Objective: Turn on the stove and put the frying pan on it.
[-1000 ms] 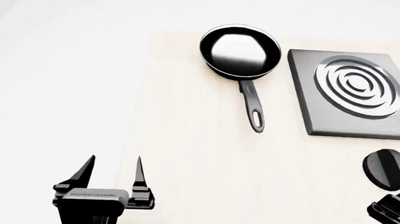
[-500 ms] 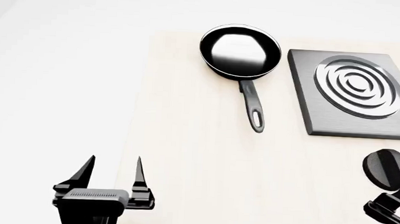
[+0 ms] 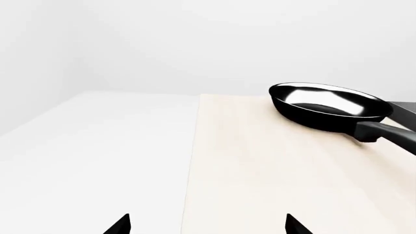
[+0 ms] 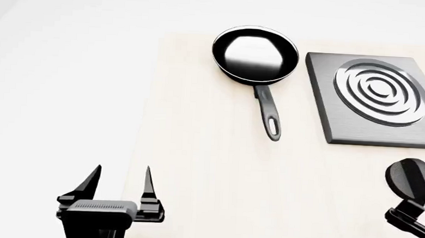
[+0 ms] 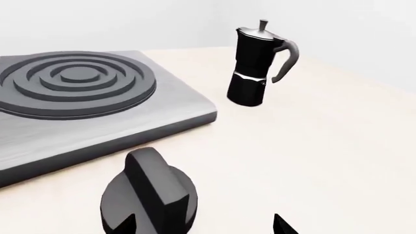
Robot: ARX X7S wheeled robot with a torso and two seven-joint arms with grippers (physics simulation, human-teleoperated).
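At far left our left gripper (image 4: 119, 188) hangs over the desk (image 4: 195, 167) edge, jaws spread apart and gripping nothing. Further right the frying pan (image 4: 255, 54) sits on the desk, handle pointing toward us, just beside the stove (image 4: 377, 100) but apart from it. Nearer us lies the stove's round black knob (image 4: 412, 179), with our right gripper (image 5: 204, 226) hovering just before it, jaws released. A moka pot (image 5: 258, 63) stands beyond the stove.
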